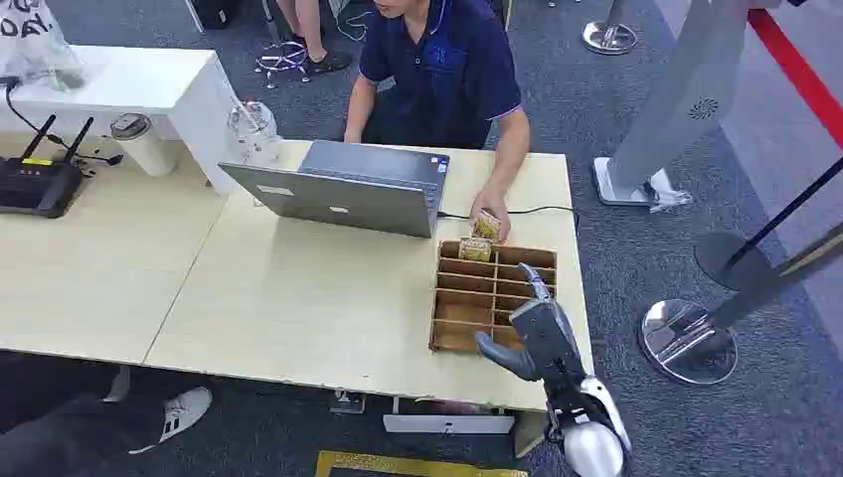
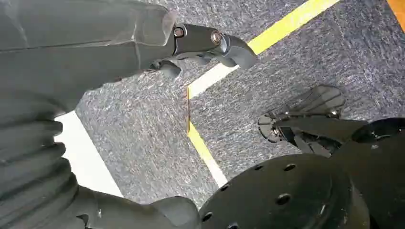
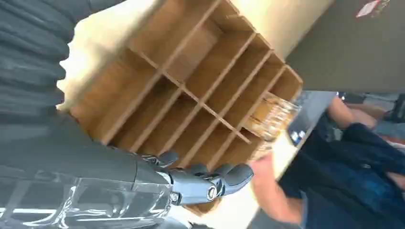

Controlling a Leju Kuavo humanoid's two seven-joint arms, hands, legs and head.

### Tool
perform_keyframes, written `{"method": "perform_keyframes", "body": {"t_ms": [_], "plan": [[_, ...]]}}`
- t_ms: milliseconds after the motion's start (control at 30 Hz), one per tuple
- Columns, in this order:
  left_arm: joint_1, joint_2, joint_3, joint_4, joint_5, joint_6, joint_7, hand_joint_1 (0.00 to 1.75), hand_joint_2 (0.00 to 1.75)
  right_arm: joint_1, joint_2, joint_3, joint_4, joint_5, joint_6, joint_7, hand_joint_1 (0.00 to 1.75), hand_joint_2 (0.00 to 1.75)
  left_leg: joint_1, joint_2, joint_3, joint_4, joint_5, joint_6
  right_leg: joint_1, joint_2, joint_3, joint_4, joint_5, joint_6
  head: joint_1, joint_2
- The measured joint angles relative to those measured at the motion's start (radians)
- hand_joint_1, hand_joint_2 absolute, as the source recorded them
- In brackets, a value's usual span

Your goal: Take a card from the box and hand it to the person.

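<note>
— Where do we find the cards [image 1: 475,248]?

— Standing on edge in the far-left compartment of the box [image 1: 494,297], the row nearest the person [image 1: 444,70]. The box sits by the table's [image 1: 298,298] right edge, close to its near-right corner. The person's hand [image 1: 489,221] rests at the box's far rim, touching or just beside another small stack; we cannot tell which.

— And our right hand [image 1: 532,333]?

— Over the near-right part of the box, holding nothing, fingers loosely extended toward the far side, thumb out to the left. The cards lie ahead of it and a little left, across several compartments.

— Their long axis?

— We judge it runs across the box, parallel to the slats, so the pinch should close front to back.

— The left hand [image 2: 205,45]?

— Hanging above the carpet, fingers open on nothing. The right is far nearer.
</note>
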Motion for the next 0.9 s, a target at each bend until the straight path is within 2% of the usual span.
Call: {"method": "perform_keyframes", "body": {"t_ms": [67,100,167,300,367,533,567,600,633,800,900], "plan": [[-0.003,0.000,0.000,0.000,-0.011,-0.016,0.024,0.00,1.75,-0.030,-0.008,0.017,-0.002,0.086,-0.004,0.021,0.00,1.75,0.000,0.000,0.000,0.000,0.000,0.000,0.000,0.000,0.000,0.000,0.000,0.000,-0.001,0.000],[-0.001,0.000,0.000,0.000,-0.021,-0.020,0.027,0.00,1.75,-0.054,-0.020,0.045,0.004,0.205,-0.036,0.021,0.00,1.75,0.000,0.000,0.000,0.000,0.000,0.000,0.000,0.000,0.000,0.000,0.000,0.000,0.000,0.000],[0.000,-0.002,0.000,0.000,-0.025,-0.019,0.029,0.00,1.75,-0.078,-0.025,0.061,0.017,0.237,-0.045,0.015,0.00,1.75,0.000,0.000,0.000,0.000,0.000,0.000,0.000,0.000,0.000,0.000,0.000,0.000,0.000,0.000],[-0.007,-0.005,0.000,0.000,-0.056,0.029,-0.002,0.00,1.75,-0.149,-0.036,0.108,0.054,0.448,-0.121,0.040,0.00,1.75,0.000,0.000,0.000,0.000,0.000,0.000,0.000,0.000,0.000,0.000,0.000,0.000,0.000,0.000],[-0.026,-0.006,0.000,0.000,-0.074,0.044,-0.002,0.00,1.75,-0.210,-0.040,0.140,0.075,0.557,-0.109,0.076,0.00,1.75,0.000,0.000,0.000,0.000,0.000,0.000,0.000,0.000,0.000,0.000,0.000,0.000,0.000,0.000],[-0.067,-0.010,0.000,0.000,-0.109,0.069,0.021,0.00,1.75,-0.336,-0.040,0.193,0.177,0.674,-0.112,0.113,0.00,1.75,0.000,0.000,0.000,0.000,0.002,0.000,0.000,0.000,0.000,0.000,0.002,-0.001,-0.001,0.000],[-0.072,-0.010,0.000,0.000,-0.115,0.071,0.021,0.00,1.75,-0.351,-0.040,0.198,0.200,0.678,-0.112,0.116,0.21,1.75,0.000,0.000,0.000,0.000,0.002,0.000,0.000,0.000,0.000,0.000,0.002,-0.001,0.000,0.000],[-0.076,-0.011,0.000,0.000,-0.120,0.071,0.023,0.00,1.75,-0.363,-0.040,0.203,0.217,0.683,-0.112,0.119,1.36,1.75,0.000,-0.001,0.000,0.000,0.002,0.000,0.000,-0.001,0.000,0.000,0.002,-0.001,0.000,0.000],[-0.079,-0.011,0.000,0.000,-0.126,0.071,0.029,0.00,1.75,-0.372,-0.040,0.208,0.231,0.683,-0.108,0.125,1.75,1.75,0.000,-0.001,0.000,0.000,0.002,0.000,0.000,-0.001,0.000,0.000,0.002,-0.001,-0.001,0.000],[-0.105,-0.012,0.000,0.000,-0.158,0.072,0.060,0.00,1.75,-0.412,-0.029,0.216,0.307,0.693,-0.090,0.172,1.75,1.75,0.000,-0.001,0.000,0.000,0.001,0.000,0.000,-0.001,0.000,0.000,0.001,-0.001,0.000,0.000],[-0.117,-0.015,0.000,0.000,-0.162,0.073,0.064,0.00,1.75,-0.423,-0.022,0.217,0.335,0.699,-0.090,0.176,1.75,1.75,0.000,-0.001,0.000,0.000,0.001,0.000,0.000,-0.001,0.000,0.000,0.001,-0.001,0.000,0.000]]}}
